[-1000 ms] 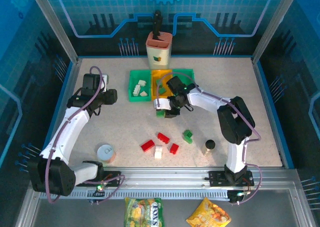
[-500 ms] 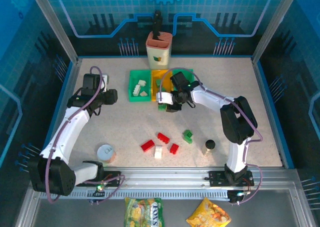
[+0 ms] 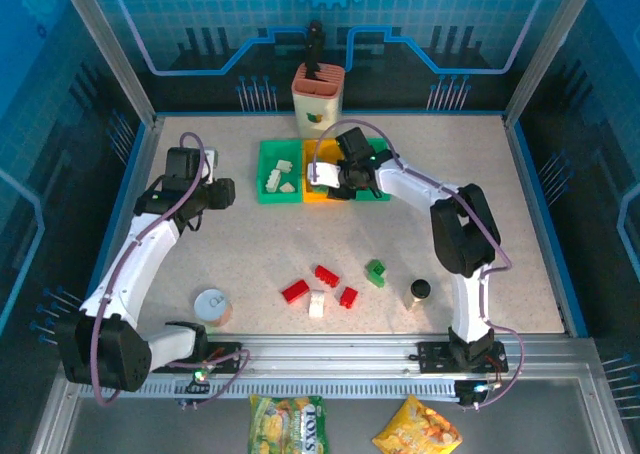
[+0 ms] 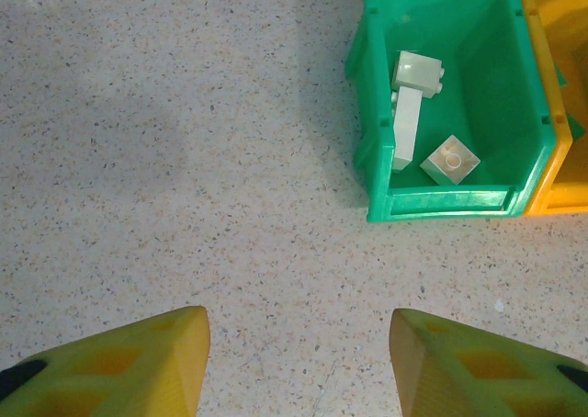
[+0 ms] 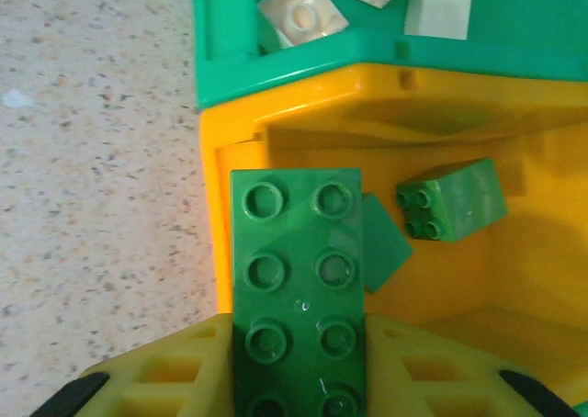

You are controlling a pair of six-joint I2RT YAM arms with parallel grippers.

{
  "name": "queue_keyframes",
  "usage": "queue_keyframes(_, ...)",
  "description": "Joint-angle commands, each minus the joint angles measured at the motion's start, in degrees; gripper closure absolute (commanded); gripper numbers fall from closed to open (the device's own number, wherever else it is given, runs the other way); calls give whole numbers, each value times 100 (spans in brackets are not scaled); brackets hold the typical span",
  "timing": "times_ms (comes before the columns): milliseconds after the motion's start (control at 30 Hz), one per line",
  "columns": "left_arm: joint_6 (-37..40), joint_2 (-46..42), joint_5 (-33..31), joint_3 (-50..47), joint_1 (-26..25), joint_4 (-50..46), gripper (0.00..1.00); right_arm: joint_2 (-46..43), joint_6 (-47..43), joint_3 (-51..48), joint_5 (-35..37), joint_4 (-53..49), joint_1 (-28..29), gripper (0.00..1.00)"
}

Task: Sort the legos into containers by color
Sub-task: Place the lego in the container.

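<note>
One dark green lego, seemingly light, stiff, smooth plastic (best pinched on its long flat sides), sits gripped in the right pincer above the yellow container by the surface's far edge, while the left pincer stands open, empty.

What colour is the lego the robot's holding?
Dark green. The lego shows best in the right wrist view.
</note>
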Motion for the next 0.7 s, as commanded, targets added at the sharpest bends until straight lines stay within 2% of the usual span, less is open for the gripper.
queue_keyframes(0, -85, -50, 45, -35, 78, 19, 45, 249, -40, 340, -37, 34, -63, 65)
queue_keyframes(333, -83, -64, 44, -40, 85, 32, 45, 714, 49, 848, -425, -152, -62, 63)
queue_keyframes(500, -83, -86, 44, -44, 84, 29, 45, 824, 51, 893, -398, -159, -62, 62)
queue_keyframes(667, -84, -68, 45, -44, 85, 37, 45, 817, 74, 868, -366, -107, -62, 54)
